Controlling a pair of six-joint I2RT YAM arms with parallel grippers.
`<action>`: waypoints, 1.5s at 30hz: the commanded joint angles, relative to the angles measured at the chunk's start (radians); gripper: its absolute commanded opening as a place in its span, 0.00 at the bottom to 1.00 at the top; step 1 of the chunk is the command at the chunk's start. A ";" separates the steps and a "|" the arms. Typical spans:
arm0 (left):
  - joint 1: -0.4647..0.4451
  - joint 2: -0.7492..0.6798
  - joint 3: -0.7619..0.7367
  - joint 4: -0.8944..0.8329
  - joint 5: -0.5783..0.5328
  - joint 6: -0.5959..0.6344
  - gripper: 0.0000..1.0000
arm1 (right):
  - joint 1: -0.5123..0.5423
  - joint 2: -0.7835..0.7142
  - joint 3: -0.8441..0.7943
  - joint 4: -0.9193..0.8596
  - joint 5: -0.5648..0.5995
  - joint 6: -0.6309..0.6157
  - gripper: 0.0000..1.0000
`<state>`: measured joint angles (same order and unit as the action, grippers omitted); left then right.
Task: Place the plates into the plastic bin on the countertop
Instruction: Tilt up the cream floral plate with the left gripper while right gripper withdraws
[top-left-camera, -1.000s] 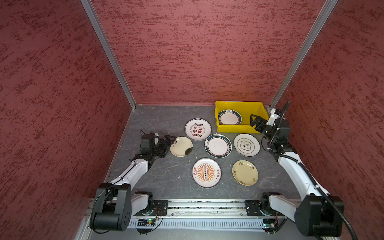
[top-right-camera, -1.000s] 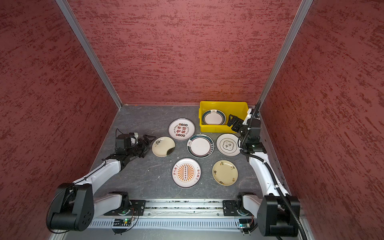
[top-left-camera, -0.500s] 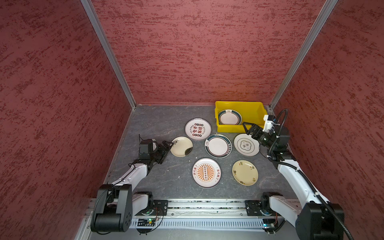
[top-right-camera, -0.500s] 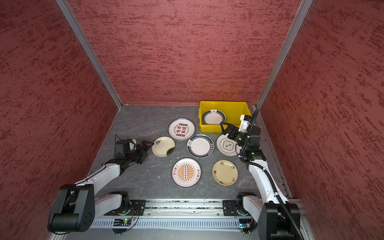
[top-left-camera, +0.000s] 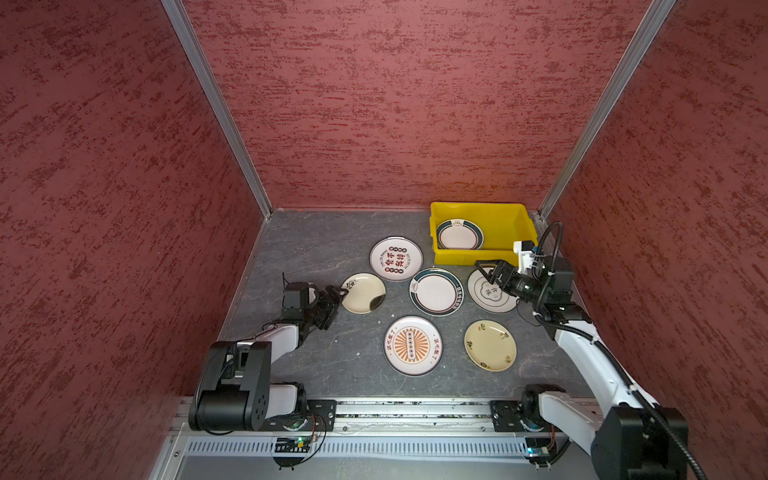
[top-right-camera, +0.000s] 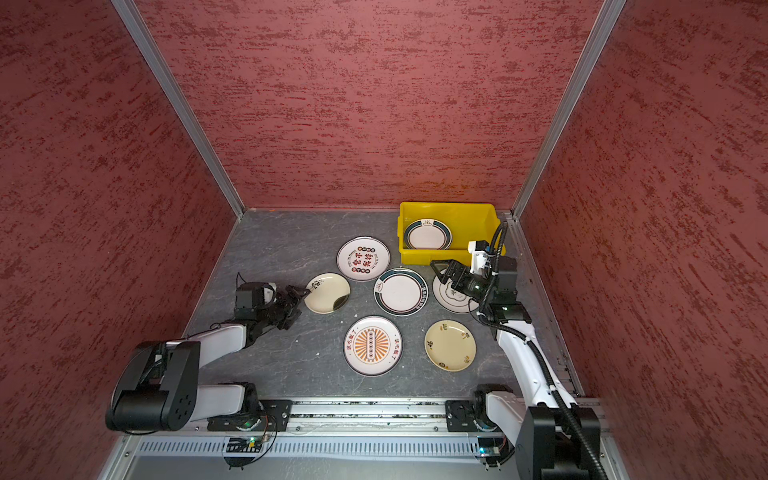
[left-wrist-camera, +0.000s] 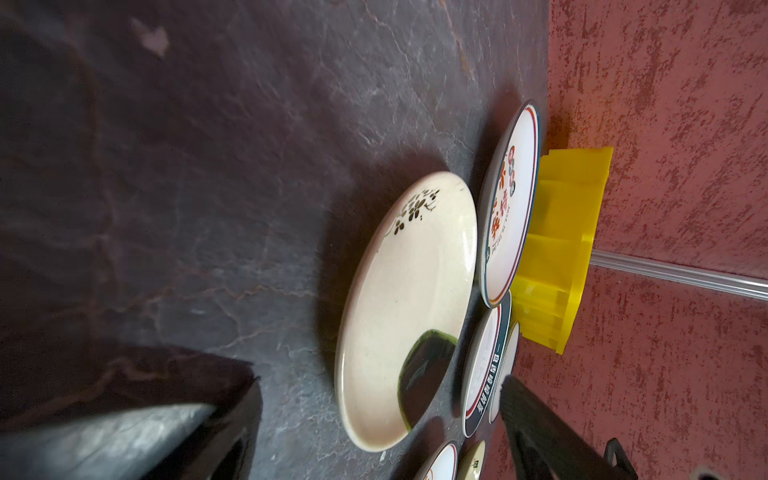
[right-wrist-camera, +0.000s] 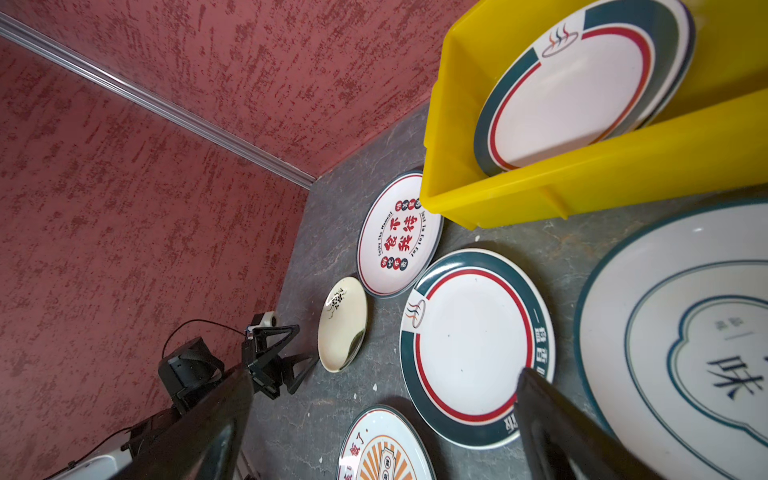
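Right claw (top-left-camera: 484, 274) descended beside bin (top-left-camera: 505, 224), plates (top-left-camera: 436, 291) crowding below.

Red textured walls (top-left-camera: 374, 104) meet at aluminium corner strips (top-left-camera: 216, 108); a slotted rail (top-left-camera: 415, 448) spans the front.

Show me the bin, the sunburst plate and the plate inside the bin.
bin (top-left-camera: 505, 226): in a top view, its bare yellow inside.
sunburst plate (top-left-camera: 411, 345): in a top view, the orange centre.
plate inside the bin (right-wrist-camera: 569, 95): in the right wrist view, its white middle.
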<state>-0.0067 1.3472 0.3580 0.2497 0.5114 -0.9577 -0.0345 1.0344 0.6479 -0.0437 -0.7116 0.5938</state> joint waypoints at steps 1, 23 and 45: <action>-0.019 0.048 0.023 0.027 -0.025 0.009 0.84 | 0.006 -0.012 0.015 -0.041 0.017 -0.030 0.99; -0.039 0.390 0.159 0.050 0.037 0.029 0.32 | 0.005 0.035 0.002 0.030 0.074 0.036 0.99; -0.040 0.275 0.172 -0.060 0.018 0.054 0.02 | 0.006 0.055 0.004 0.048 0.054 0.060 0.99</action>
<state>-0.0418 1.6390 0.5461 0.2794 0.5632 -0.9253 -0.0338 1.0870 0.6476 -0.0288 -0.6525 0.6476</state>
